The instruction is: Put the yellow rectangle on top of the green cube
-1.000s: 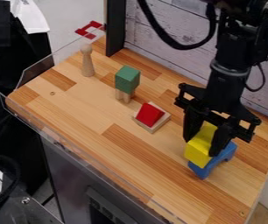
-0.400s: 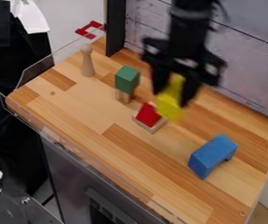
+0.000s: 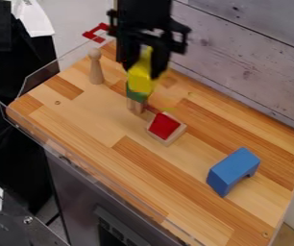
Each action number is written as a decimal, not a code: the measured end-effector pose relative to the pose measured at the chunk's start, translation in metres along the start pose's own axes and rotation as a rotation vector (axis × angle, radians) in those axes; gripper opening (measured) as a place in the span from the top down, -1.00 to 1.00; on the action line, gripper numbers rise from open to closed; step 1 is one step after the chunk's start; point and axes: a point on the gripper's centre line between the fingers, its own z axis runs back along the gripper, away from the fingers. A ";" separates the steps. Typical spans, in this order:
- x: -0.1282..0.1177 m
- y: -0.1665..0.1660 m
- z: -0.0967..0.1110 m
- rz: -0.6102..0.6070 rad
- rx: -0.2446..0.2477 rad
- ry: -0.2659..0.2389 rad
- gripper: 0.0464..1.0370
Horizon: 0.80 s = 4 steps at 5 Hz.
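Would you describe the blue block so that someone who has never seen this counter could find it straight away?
On the wooden counter, look toward the corner farthest from the peg-shaped wooden figure. The blue block sits there by itself, with an arch cut into its underside. It is the only blue block, unlike the red one nearer the middle.

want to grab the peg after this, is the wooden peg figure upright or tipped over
Upright: the wooden peg figure stands on its wider base, with its round head at the top.
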 end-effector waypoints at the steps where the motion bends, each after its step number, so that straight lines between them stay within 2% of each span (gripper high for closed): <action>1: 0.013 0.009 0.000 0.214 -0.055 -0.059 0.04; 2: 0.018 0.005 -0.003 0.383 -0.122 -0.092 0.04; 3: 0.017 0.004 0.000 0.457 -0.136 -0.123 0.04; 4: 0.012 0.004 -0.005 0.567 -0.149 -0.124 0.04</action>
